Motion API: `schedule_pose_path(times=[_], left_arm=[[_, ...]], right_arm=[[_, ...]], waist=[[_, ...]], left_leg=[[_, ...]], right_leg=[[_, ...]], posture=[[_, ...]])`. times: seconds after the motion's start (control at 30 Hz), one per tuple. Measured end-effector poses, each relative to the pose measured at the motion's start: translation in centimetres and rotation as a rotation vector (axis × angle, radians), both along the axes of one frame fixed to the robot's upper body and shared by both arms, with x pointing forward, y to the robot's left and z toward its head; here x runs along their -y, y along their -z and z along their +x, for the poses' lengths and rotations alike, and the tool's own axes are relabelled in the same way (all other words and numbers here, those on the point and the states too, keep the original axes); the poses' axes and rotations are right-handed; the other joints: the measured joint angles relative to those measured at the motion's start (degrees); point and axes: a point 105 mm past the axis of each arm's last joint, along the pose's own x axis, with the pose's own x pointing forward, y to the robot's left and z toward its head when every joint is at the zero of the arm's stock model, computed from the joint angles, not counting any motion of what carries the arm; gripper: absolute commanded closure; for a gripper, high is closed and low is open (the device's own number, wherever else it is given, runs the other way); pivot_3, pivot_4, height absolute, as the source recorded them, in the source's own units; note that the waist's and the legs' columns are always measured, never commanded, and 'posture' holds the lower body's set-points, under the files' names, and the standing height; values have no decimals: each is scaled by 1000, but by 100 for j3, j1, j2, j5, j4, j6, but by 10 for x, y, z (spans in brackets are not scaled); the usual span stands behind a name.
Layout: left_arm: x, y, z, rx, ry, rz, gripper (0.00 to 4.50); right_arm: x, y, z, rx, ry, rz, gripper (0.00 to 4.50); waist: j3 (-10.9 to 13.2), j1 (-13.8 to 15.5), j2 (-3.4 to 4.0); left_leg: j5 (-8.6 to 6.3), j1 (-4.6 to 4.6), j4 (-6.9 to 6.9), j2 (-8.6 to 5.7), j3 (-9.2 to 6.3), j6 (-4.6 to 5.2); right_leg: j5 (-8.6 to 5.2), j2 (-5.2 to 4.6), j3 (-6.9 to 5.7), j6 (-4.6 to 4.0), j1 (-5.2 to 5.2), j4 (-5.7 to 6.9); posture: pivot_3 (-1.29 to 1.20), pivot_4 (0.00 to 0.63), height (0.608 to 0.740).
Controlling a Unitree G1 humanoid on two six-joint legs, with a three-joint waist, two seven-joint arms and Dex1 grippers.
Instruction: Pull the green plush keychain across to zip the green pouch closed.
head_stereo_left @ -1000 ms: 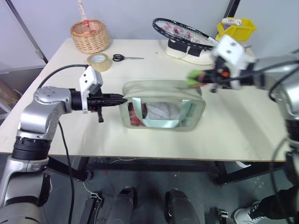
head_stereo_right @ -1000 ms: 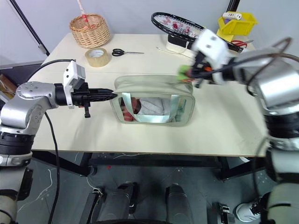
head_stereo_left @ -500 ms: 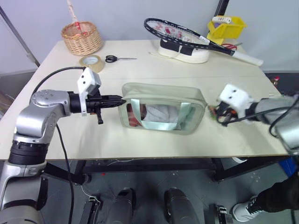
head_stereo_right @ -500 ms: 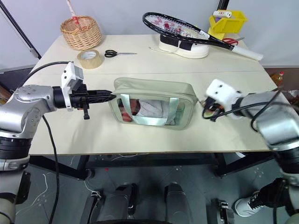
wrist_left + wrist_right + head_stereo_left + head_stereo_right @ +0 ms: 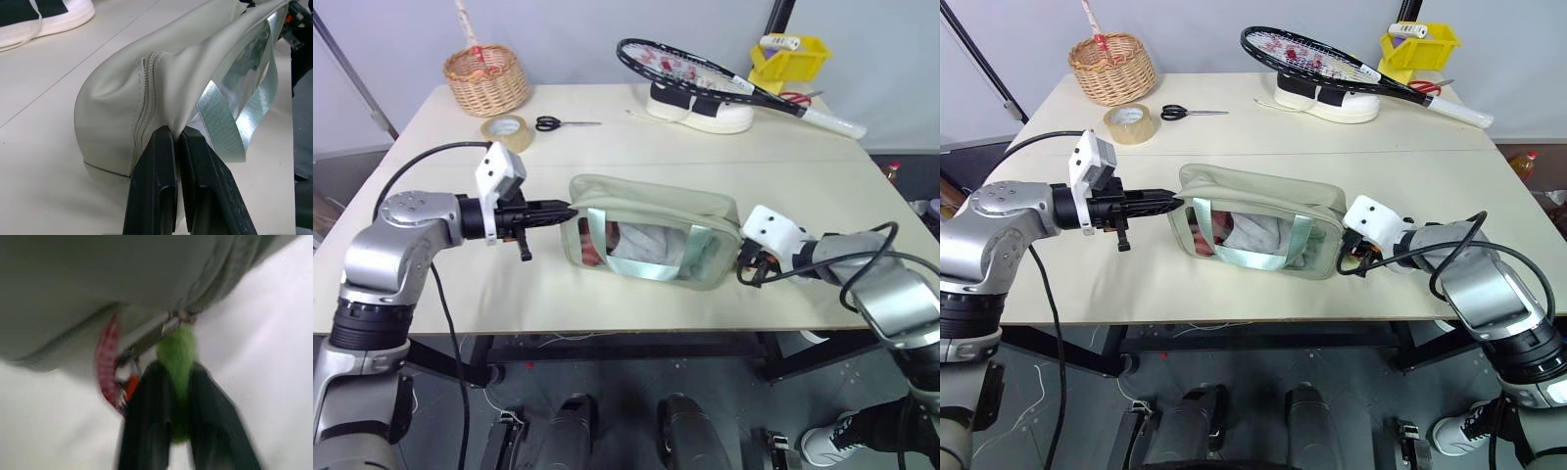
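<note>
The green pouch [image 5: 651, 211] lies in the middle of the table, its clear window and pale straps facing me. My left gripper [image 5: 566, 209] is shut on the fabric at the pouch's left end, right beside the zipper [image 5: 146, 98]. My right gripper [image 5: 744, 272] sits low at the pouch's right end, near the table top. In the right wrist view the green plush keychain [image 5: 177, 352] hangs from the metal zipper pull and sits between my two fingers, touching both. A small red tag [image 5: 108, 362] dangles beside it.
At the back of the table stand a wicker basket [image 5: 487, 78], a tape roll [image 5: 509, 130] and scissors [image 5: 563, 123]. A racket [image 5: 700, 70] rests on a white shoe [image 5: 700, 110] beside a yellow bin [image 5: 793, 59]. The table's front edge runs close below both grippers.
My right gripper has dropped from above the pouch's top right corner to its right end near the table, taking the keychain along. The left gripper has kept its hold.
</note>
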Motion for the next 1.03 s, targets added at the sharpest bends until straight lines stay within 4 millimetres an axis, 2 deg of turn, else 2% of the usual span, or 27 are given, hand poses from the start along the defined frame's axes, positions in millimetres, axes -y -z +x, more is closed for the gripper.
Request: schedule_pose_path(times=[0.1,0.17,0.27,0.37,0.47,0.5,0.63,0.8,1.03], left_arm=[[0,0,0,-2,-2,-3,4500],[1,0,-3,-4,7,-2,4500],[1,-1,-5,-22,12,-13,3422],[1,-6,-10,-51,32,-53,1960],[0,-20,-21,-29,60,-72,403],[-2,-23,-23,-23,57,-70,21],[-17,-30,-30,-68,41,-86,21],[-46,-55,-44,-109,57,-87,21],[-59,-47,-48,-161,89,-46,21]], right_arm=[[0,-37,1,9,-7,172,940],[8,-62,-6,31,-38,240,940],[11,-80,-19,34,-121,294,900],[7,-77,-27,-1,-188,307,900],[4,-82,-34,0,-252,293,900],[4,-83,-35,3,-262,285,900],[5,-88,-38,23,-300,257,900],[8,-94,-48,19,-364,241,900],[9,-104,-67,19,-423,266,900]], waist=[[1,9,1],[1,51,1],[1,110,0],[1,108,0],[2,108,1],[2,115,1],[2,123,1],[1,124,3],[2,147,3]], left_leg=[[0,-2,1,-2,1,0],[-1,-4,-1,-1,-4,1],[-3,-3,-1,0,-3,4],[-3,-4,-1,2,-1,4],[-3,-3,-1,3,1,4],[-3,-2,-1,2,1,4],[-3,-4,0,2,1,3],[-3,-4,-2,1,7,2],[-4,-7,-2,1,7,2]], right_leg=[[2,-1,0,3,-1,-1],[2,-1,-7,5,1,-8],[3,0,-8,6,3,-9],[-2,-1,-6,-5,1,-9],[-5,-2,-4,-9,0,-9],[-5,-3,-4,-9,1,-9],[-6,-3,-4,-12,-1,-9],[-7,-6,-2,-13,-2,-14],[-8,-24,-1,-16,-6,-16]], posture=[[0,150,659],[0,150,659],[0,150,659],[0,150,659],[0,150,659],[0,150,659],[0,150,659],[0,150,659],[0,150,659]])
